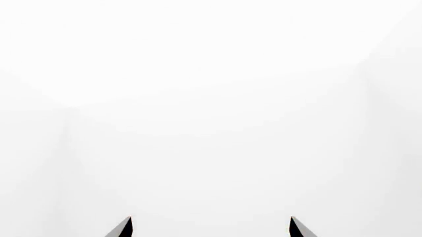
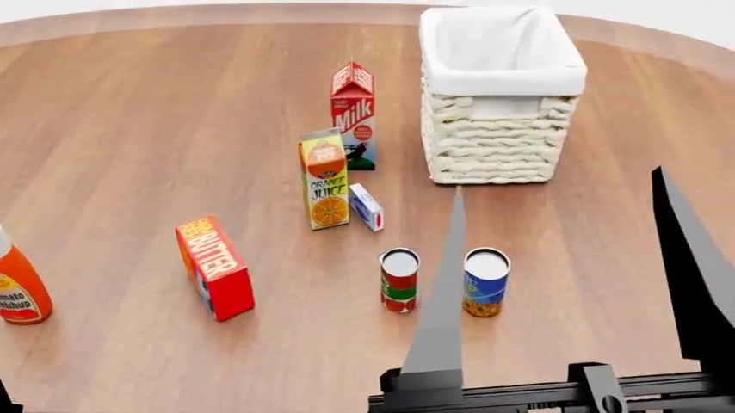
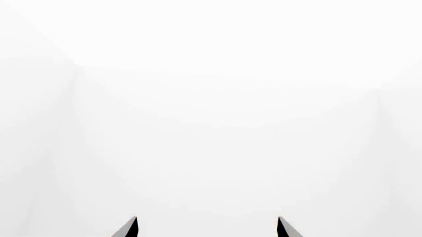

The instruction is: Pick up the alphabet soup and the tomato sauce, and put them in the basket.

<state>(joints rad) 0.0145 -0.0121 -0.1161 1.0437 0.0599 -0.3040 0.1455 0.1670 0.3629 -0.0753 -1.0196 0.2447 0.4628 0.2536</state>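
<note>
Jaws of the right gripper (image 2: 563,258) spread wide, nothing between them, two dark fingers rising from the lower right of the head view; same spread in the right wrist view (image 3: 207,227), only the two tips showing against blank white. Jaws of the left gripper (image 1: 211,226) likewise parted and holding nothing, tips alone visible at the bottom edge of the left wrist view, blank white beyond.

Upright on the wooden table (image 2: 138,129), just below centre of the head view: alphabet soup (image 2: 486,282) and tomato sauce (image 2: 400,280), side by side, near but apart, sauce to the left. Soup just right of the right gripper's nearer finger in the frame, sauce just left of it; whether either stands under the fingers cannot be told. Both cans outside any grip.

Basket (image 2: 502,138) at upper right of the frame, well apart from the cans, white lining folded over its rim.

Elsewhere: milk carton (image 2: 354,114) and orange juice carton (image 2: 325,179) upright near centre, a small box (image 2: 367,207) beside the juice, butter box (image 2: 213,267) at lower left, ketchup bottle (image 2: 17,288) at the left edge.
</note>
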